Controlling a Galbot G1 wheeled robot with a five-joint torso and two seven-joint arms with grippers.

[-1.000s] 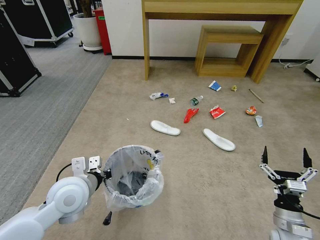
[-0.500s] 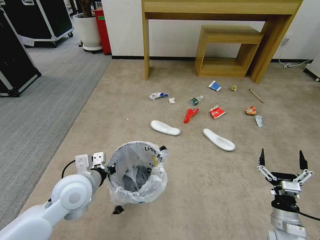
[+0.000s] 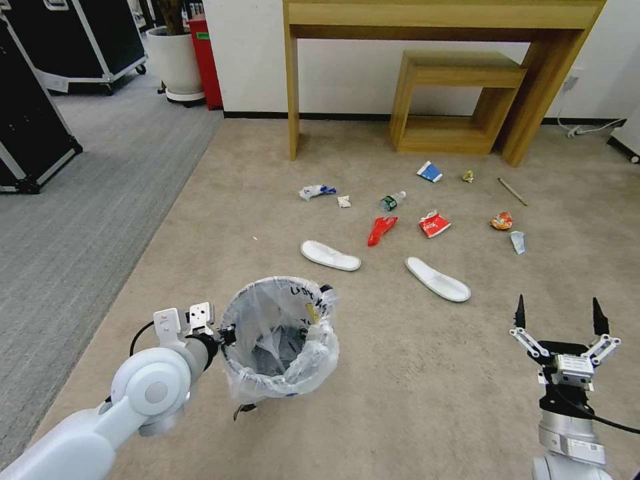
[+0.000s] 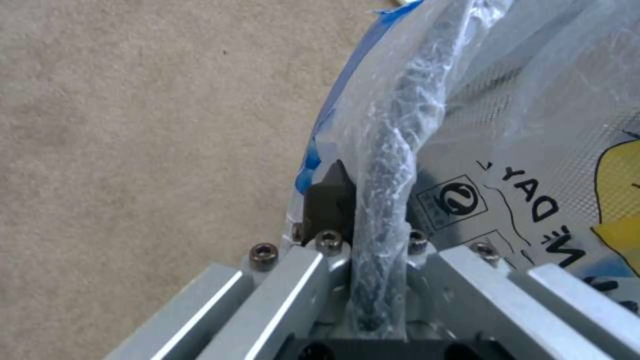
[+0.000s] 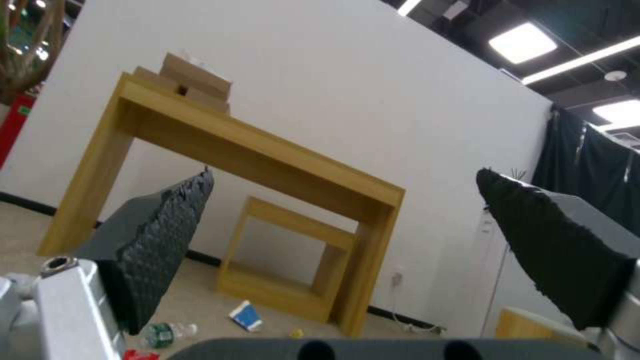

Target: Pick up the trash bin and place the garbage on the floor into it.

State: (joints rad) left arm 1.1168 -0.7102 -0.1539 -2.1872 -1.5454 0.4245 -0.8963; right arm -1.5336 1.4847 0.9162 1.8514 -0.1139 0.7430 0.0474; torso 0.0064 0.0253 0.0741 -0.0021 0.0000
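Trash bin [image 3: 280, 340] seen at lower left of head view, held clear of the floor [image 3: 413, 373] — its base appears lifted, shadow beneath. Bin lined w/ crinkly translucent bag, black lettering and a yellow patch on the liner.

Left gripper [image 3: 223, 335] clamped on the bin's rim at its left side; in left wrist view the bag-wrapped rim [image 4: 387, 165] is pinched between the fingers [image 4: 330, 197], carpet visible beyond.

Right gripper [image 3: 557, 317] held low at right of head view, fingers spread wide, nothing between them, pointed toward the wooden table [image 3: 440, 20]. Right wrist view: both pads [image 5: 167, 235] apart, table and smaller wooden stand [image 5: 293, 265] seen between.

Garbage scattered on beige carpet well ahead of bin, approx. mid-frame:
- two white slippers [image 3: 330, 255], nearest to bin
- red wrapper [image 3: 381, 229], red-white pack [image 3: 434, 224]
- green-label bottle [image 3: 392, 201]
- blue-white carton [image 3: 430, 172], yellow scrap [image 3: 468, 176]
- orange wrapper [image 3: 501, 221], wooden stick [image 3: 512, 191]
- crumpled paper [image 3: 344, 201]

All litter lying apart from both grippers.
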